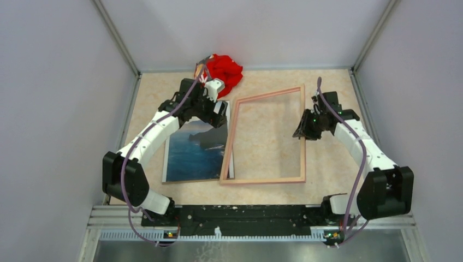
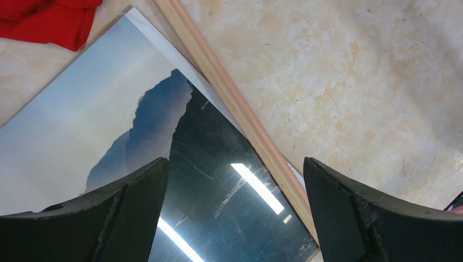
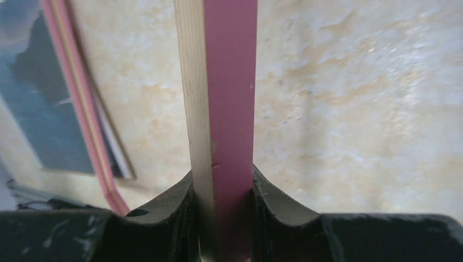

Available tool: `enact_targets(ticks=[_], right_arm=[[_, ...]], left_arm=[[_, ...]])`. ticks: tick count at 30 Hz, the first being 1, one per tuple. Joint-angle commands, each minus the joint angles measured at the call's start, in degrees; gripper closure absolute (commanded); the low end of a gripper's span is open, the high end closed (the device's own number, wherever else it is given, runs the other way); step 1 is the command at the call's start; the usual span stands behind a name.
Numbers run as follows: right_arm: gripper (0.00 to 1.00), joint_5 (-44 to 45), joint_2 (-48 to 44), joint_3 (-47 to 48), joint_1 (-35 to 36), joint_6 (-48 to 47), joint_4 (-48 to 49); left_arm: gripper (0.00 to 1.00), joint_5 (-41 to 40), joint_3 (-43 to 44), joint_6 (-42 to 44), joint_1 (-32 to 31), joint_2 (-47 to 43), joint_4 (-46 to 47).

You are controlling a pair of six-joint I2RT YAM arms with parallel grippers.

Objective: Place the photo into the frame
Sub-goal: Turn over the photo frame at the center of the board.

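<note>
Glare in bright bars lies across the dark lower part of the photo (image 2: 109,120) in the left wrist view, and the view's edges cut the print off on the left and below. The photo lies flat on the tabletop (image 2: 355,82), left of centre. Its right edge is tucked under the left rail of the frame (image 1: 303,158). From above, the left arm covers the photo's far end, so only sea and dark coast show. The left fingers (image 2: 114,213) hang spread wide above the print, holding nothing; they do not touch it. The right fingers (image 3: 164,224) are clamped on the frame's right rail, one on each side. A pink face and a light wood side show between them, and the rail's near end runs on past the grip. That side is lifted off the tabletop. Bare tabletop shows through the frame's opening. A red cloth (image 1: 225,70) lies bunched at the far edge, partly behind the left wrist. In the right wrist view the far rail and the photo are blurred.
</note>
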Motion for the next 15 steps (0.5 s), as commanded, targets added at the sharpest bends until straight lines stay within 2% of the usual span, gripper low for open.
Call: enact_targets(ticks=[1, 8, 15], right_arm=[[0.77, 12.55, 5.38, 5.49, -0.38, -7.8, -4.84], [0.78, 24.02, 15.16, 9.23, -0.23, -10.01, -5.9], [0.77, 38.05, 24.34, 12.1, 3.22, -11.82, -6.15]], left_arm=[[0.02, 0.07, -0.34, 0.77, -0.08, -0.29, -0.31], [0.02, 0.56, -1.23, 0.94, -0.04, -0.57, -0.97], [0.02, 0.3, -2.11, 2.08, -0.1, -0.92, -1.4]])
